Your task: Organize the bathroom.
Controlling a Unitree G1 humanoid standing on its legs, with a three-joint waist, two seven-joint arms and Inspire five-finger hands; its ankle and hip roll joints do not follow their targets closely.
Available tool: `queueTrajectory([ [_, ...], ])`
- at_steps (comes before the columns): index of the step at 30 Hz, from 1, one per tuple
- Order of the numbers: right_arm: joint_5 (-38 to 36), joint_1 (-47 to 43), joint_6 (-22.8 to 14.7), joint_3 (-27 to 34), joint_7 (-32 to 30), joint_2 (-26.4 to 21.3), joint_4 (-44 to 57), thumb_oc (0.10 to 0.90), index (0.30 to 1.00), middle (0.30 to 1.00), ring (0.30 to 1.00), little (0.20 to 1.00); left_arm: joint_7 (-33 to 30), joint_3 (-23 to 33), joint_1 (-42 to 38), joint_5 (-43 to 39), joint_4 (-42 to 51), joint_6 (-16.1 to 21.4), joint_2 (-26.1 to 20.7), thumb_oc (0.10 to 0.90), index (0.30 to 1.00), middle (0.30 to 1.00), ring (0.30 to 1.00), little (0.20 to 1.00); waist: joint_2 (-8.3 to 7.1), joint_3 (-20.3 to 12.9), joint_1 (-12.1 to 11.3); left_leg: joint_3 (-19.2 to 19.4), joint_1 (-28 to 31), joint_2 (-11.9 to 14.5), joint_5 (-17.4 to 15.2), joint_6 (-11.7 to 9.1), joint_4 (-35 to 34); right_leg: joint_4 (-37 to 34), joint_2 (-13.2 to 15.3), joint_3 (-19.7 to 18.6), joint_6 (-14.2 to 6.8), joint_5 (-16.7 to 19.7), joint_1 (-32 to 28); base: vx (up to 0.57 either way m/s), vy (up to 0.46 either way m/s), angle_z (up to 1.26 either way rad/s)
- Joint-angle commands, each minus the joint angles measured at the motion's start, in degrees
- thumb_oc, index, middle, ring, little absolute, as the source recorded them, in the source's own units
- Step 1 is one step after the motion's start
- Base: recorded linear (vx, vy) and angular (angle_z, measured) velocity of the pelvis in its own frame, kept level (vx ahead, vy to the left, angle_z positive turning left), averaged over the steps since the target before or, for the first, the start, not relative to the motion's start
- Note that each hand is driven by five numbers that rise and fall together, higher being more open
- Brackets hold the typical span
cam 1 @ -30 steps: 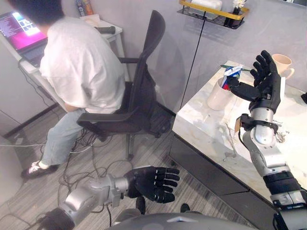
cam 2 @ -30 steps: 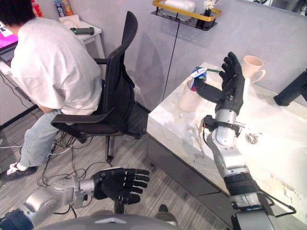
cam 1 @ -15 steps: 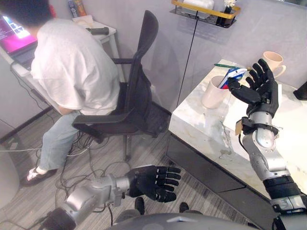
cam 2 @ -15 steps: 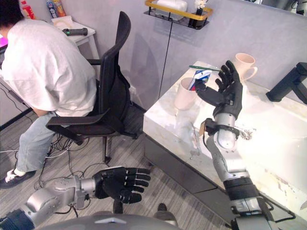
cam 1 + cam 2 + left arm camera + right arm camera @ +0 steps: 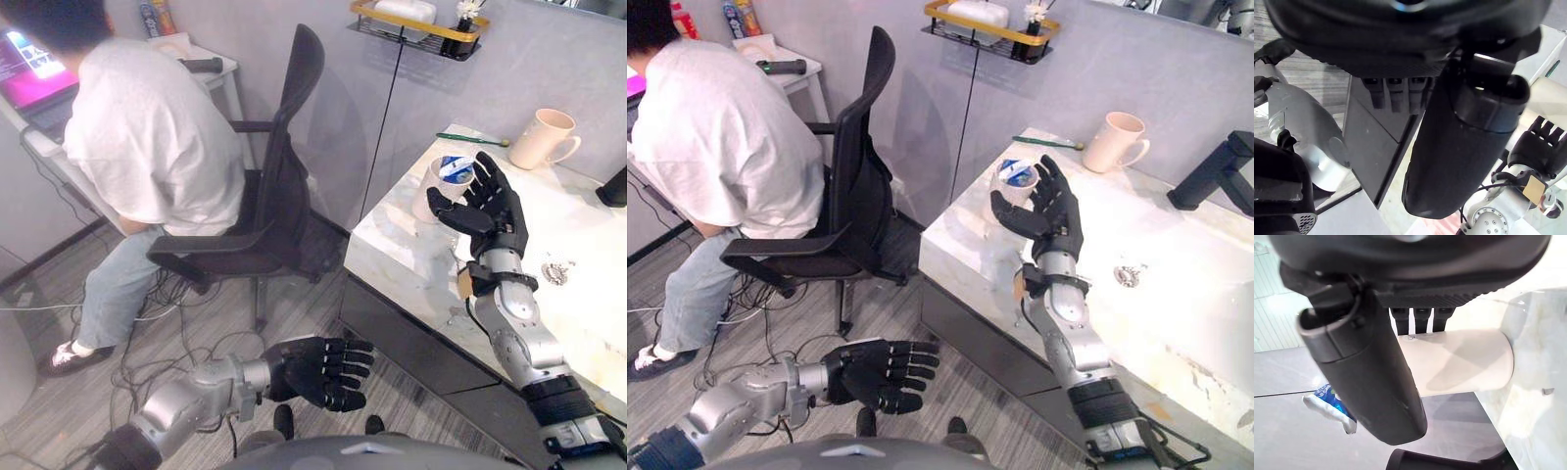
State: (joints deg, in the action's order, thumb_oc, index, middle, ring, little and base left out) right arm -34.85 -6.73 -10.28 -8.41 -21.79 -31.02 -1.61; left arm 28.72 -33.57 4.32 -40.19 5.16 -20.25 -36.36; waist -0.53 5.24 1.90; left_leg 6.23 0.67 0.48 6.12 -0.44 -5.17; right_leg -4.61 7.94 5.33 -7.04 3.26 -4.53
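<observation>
Closest to me, my left hand (image 5: 318,370) hangs low over the floor in front of the counter, fingers loosely spread and holding nothing; it has not moved in the last second. Next up is my right hand (image 5: 487,208), raised over the near corner of the counter (image 5: 411,264). A second ago it was higher and further in, with its thumb right at the blue and white tube sticking out of the cup. Now it has come down and back toward me, and its fingers are wide and straight with nothing in them. Just past it stands the white cup (image 5: 1011,190), upright near the counter's left edge, and the tube (image 5: 1020,174) sits down inside it, with just its top showing at the rim. Half a second ago the tube poked up much higher, so I think it has dropped in and I have let go. I think that step is done. Further back a green toothbrush (image 5: 472,139) lies flat on the counter, and a beige mug (image 5: 541,138) stands beside it, well apart from the cup. The toothbrush may be my next thing to tidy. Far off to the left a person (image 5: 147,137) sits in a black chair (image 5: 284,186) at a desk.
</observation>
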Motion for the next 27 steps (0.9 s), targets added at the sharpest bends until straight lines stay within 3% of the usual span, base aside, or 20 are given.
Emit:
queueTrajectory([
  [1,-1.8,-3.8,-3.4,3.6,0.8,-2.7,6.2,0.800,0.900,0.900,0.900,0.900,1.6,-1.2,-4.8,-2.4,3.1,4.1,3.0,0.800,0.900,0.900,0.900,0.900,0.25,-1.7,-1.0,1.6,3.9,-2.9,-6.0,3.4,0.2,-0.4,-3.5,3.8,-0.2,3.7,3.5,-0.07,0.039,0.00],
  [14,5.4,-1.8,-8.4,10.1,-9.5,-4.3,10.8,0.800,0.900,0.900,0.900,0.900,-1.0,1.6,-4.2,-2.4,3.6,5.5,2.7,0.800,0.900,0.900,0.900,0.900,0.54,-1.2,1.0,3.3,4.6,-3.4,-6.8,4.2,0.2,-0.4,-2.8,2.1,-1.0,5.1,4.6,-0.06,0.050,-0.05],
  [21,6.4,0.9,-13.2,17.4,-13.7,-5.8,17.0,0.800,0.900,0.900,0.900,0.900,3.0,4.6,-4.0,-2.0,4.8,3.9,0.2,0.800,0.900,0.900,0.900,0.900,0.61,0.0,3.2,3.9,4.4,-3.7,-7.0,4.4,0.2,1.1,-1.5,1.1,-2.4,8.3,6.9,-0.07,0.052,-0.11],
  [24,7.2,1.7,-15.7,20.4,-14.5,-6.2,20.0,0.800,0.900,0.900,0.900,0.900,6.0,4.2,-4.3,-1.3,4.4,3.3,-1.2,0.800,0.900,0.900,0.900,0.900,0.36,0.9,4.5,5.4,4.2,-3.6,-7.0,4.4,0.2,5.4,-0.4,2.0,-3.5,11.0,9.8,-0.16,0.006,-0.13],
  [27,11.6,1.1,-18.1,22.8,-19.0,-8.0,20.3,0.800,0.900,0.900,0.900,0.900,8.4,4.1,-6.0,-0.7,2.5,3.7,-2.5,0.800,0.900,0.900,0.900,0.900,1.40,1.7,4.6,8.6,2.7,-2.1,-5.4,4.9,0.2,16.3,-1.7,5.1,-2.8,6.6,10.4,-0.29,0.033,-0.38],
])
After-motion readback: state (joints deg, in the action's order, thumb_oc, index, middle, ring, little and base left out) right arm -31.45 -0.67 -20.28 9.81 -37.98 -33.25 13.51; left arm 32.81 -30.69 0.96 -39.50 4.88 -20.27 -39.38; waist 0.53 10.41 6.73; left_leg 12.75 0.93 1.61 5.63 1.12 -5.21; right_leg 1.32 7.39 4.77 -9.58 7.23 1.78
